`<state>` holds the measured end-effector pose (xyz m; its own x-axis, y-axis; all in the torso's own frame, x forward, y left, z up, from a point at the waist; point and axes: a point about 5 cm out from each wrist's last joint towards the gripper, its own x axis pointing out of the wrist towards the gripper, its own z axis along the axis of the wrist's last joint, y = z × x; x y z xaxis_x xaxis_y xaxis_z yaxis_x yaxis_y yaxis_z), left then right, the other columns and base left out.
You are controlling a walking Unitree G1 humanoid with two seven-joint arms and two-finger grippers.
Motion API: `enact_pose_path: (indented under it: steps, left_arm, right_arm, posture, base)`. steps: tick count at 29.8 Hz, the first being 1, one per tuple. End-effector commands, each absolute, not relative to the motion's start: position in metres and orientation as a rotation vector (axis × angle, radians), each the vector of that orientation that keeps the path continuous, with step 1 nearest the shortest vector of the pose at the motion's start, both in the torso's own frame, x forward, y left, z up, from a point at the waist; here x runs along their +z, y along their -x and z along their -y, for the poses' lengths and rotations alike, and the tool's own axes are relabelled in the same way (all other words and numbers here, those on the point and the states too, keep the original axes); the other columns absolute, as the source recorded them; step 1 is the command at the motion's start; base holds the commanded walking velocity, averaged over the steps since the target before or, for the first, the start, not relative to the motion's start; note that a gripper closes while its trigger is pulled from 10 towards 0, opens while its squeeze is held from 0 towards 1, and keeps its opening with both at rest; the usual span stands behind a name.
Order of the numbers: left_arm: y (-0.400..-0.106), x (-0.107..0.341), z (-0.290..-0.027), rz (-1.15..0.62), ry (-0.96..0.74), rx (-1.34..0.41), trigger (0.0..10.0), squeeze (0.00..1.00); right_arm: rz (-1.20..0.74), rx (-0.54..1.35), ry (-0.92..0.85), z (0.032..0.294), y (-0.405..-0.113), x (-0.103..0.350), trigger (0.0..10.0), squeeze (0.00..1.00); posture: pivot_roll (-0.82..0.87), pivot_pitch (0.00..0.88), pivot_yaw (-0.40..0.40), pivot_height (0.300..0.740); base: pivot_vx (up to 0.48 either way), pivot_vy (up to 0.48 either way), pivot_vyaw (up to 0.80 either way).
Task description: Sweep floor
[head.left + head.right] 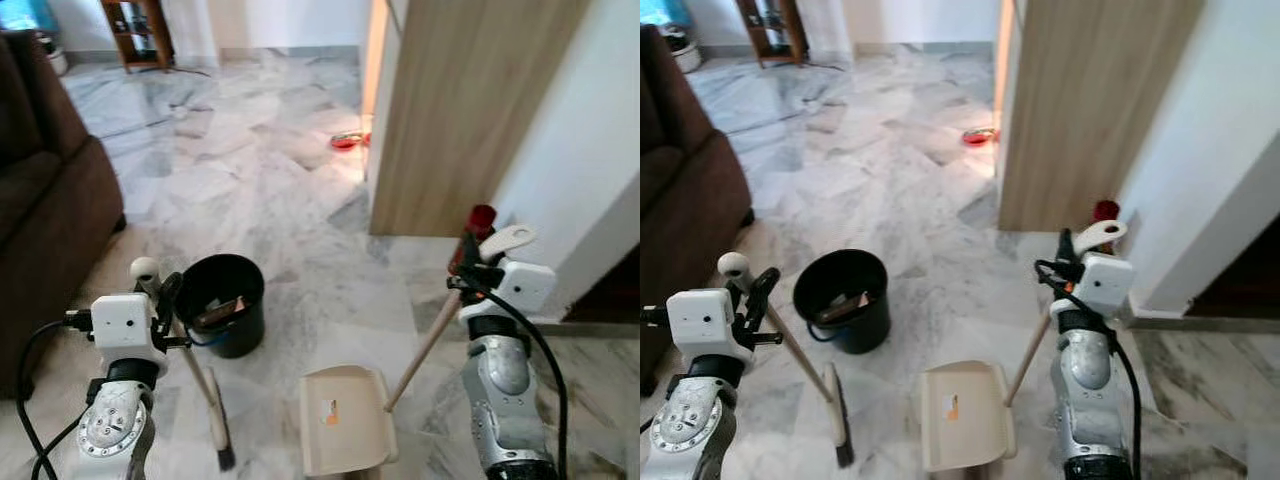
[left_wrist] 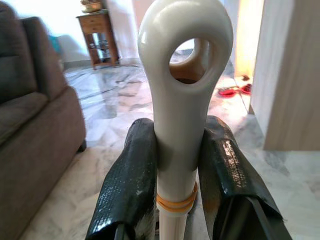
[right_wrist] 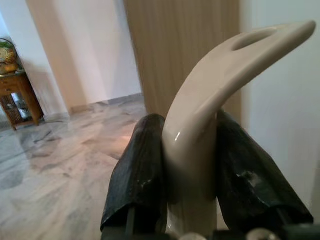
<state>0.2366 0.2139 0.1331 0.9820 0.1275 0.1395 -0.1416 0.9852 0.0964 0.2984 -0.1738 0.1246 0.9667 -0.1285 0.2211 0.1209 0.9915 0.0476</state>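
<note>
Silver arms raised | left tool pinches broom | right tool pinches dustpan

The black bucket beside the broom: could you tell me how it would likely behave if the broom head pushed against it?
The black bucket looks like thin plastic with little inside, so it is probably light and would slide easily on the glossy marble floor. It is fairly squat with a wide mouth, so tipping seems less likely than skidding. The broom stands close beside it.
</note>
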Motion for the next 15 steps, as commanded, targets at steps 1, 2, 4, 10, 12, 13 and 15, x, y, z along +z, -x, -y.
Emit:
enact_pose_path:
  steps: [1,2,4,10,12,13,15]
  left_arm:
    - [-0.239,0.1369,-0.2132,0.149,-0.123,0.133,10.0,0.0]
    - [-0.2391,0.1371,-0.2133,0.149,-0.124,0.134,10.0,0.0]
    - [-0.2392,0.1372,-0.2136,0.15,-0.123,0.137,10.0,0.0]
    - [-0.2389,0.1363,-0.2121,0.149,-0.123,0.14,10.0,0.0]
    - [-0.2392,0.1359,-0.2116,0.149,-0.125,0.141,10.0,0.0]
    - [-0.2393,0.1359,-0.2114,0.15,-0.125,0.142,10.0,0.0]
    - [-0.2397,0.1359,-0.2109,0.154,-0.119,0.145,10.0,0.0]
  right_arm:
    - [0.271,-0.144,-0.026,0.1783,-0.3008,0.1356,10.0,0.0]
    - [0.273,-0.145,-0.025,0.1784,-0.301,0.1363,10.0,0.0]
    - [0.277,-0.145,-0.024,0.1786,-0.3015,0.1377,10.0,0.0]
    - [0.279,-0.145,-0.016,0.1809,-0.3022,0.139,10.0,0.0]
    - [0.278,-0.145,-0.014,0.1814,-0.3023,0.139,10.0,0.0]
    - [0.278,-0.145,-0.013,0.1816,-0.3024,0.1391,10.0,0.0]
    - [0.278,-0.144,-0.01,0.1822,-0.3027,0.1393,10.0,0.0]
  posture:
    - [0.01,0.104,0.043,0.74]
    - [0.01,0.104,0.041,0.74]
    - [0.01,0.104,0.041,0.74]
    - [0.0,0.111,0.03,0.74]
    - [0.0,0.109,0.028,0.74]
    - [0.0,0.108,0.025,0.74]
    - [0.0,0.104,0.022,0.74]
  base:
    - [0.0,0.0,-0.79]
    - [0.0,0.0,-0.79]
    - [0.0,0.0,-0.79]
    - [0.0,0.0,-0.79]
    - [0.0,-0.126,-0.79]
    - [0.0,-0.274,-0.79]
    - [0.0,-0.137,-0.79]
